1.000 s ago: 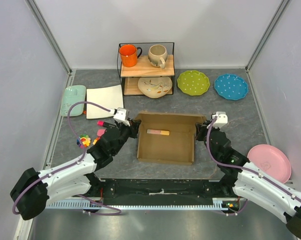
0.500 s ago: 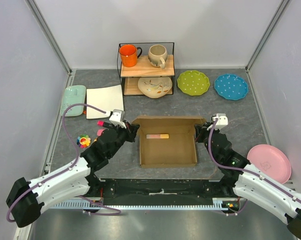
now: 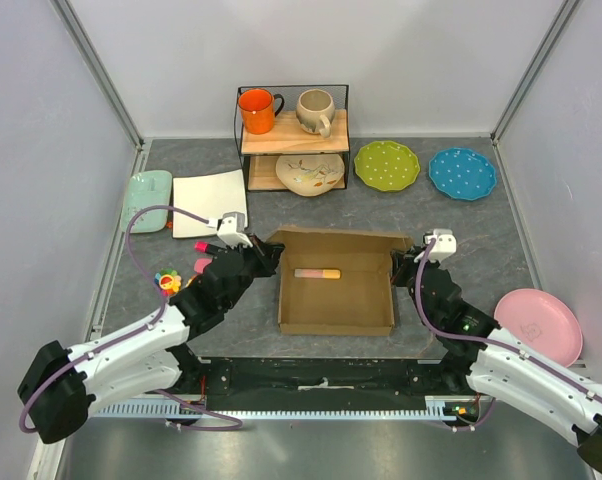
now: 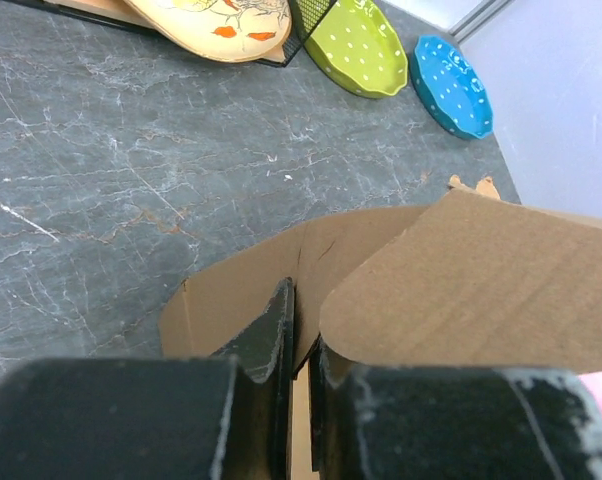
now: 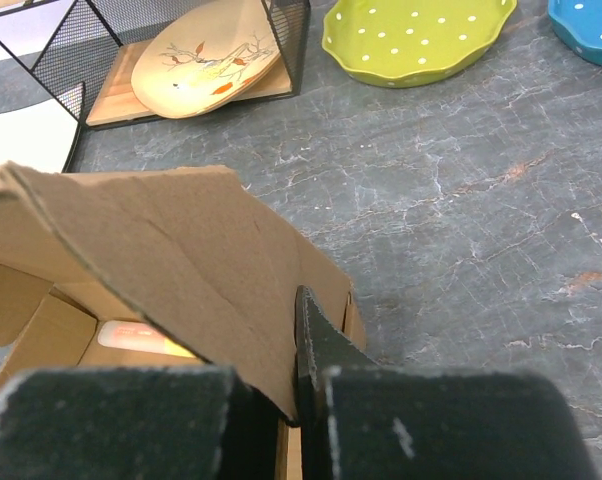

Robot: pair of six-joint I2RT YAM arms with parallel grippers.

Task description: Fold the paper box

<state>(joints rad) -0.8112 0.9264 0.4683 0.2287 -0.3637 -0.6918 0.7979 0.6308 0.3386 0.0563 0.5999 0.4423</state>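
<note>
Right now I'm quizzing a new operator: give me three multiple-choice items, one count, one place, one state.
1. Mugs on the black wire rack's top shelf: A one; B two; C three.
2. The pink-and-yellow stick lies: A in the brown corrugated cardboard box; B on the rack; C in a mug.
3. The left gripper is: A wide open; B shut on the stick; C shut on the box's wall.
Key: B, an orange mug and a beige mug stand there; A, it rests on the box floor; C, cardboard sits between its closed fingers.
</note>
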